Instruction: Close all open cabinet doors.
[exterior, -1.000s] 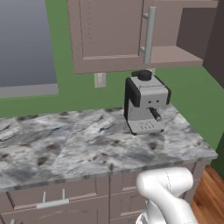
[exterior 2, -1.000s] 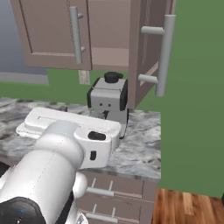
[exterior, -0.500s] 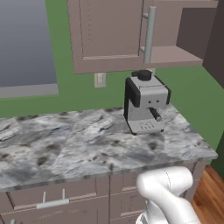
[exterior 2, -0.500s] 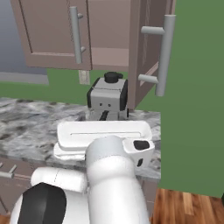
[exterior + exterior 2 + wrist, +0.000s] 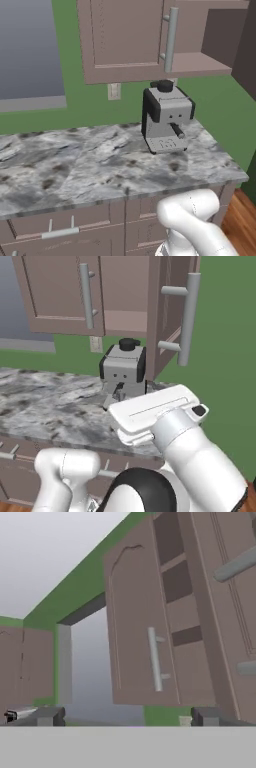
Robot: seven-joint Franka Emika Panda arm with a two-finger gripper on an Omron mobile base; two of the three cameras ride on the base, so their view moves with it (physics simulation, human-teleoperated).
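Overhead, seen from the hand view, the gripper point(image 5: 125, 717) points up toward the wall cabinet with its two dark fingertips point(image 5: 47, 716) set wide apart and nothing held between them. Straight ahead of it and above hangs the left cabinet door point(image 5: 142, 627), which looks shut against the cabinet front, its vertical silver handle point(image 5: 155, 659) almost in line with the gap between the tips. To the right of the gripper the right cabinet door point(image 5: 227, 607) stands swung out toward the camera, and between the two doors the dark shelves point(image 5: 177, 587) of the cabinet interior show. From the right base view the same open door point(image 5: 172, 311) juts forward edge-on, with its long bar handle point(image 5: 187, 318) facing out, above the white forearm point(image 5: 185, 451). Below the cabinet, a black and silver coffee machine point(image 5: 166, 117) stands on the grey marbled counter point(image 5: 75, 165), near its right end. Behind the machine a wall outlet point(image 5: 114, 91) sits on the green wall point(image 5: 215, 100), just under the cabinet bottom.
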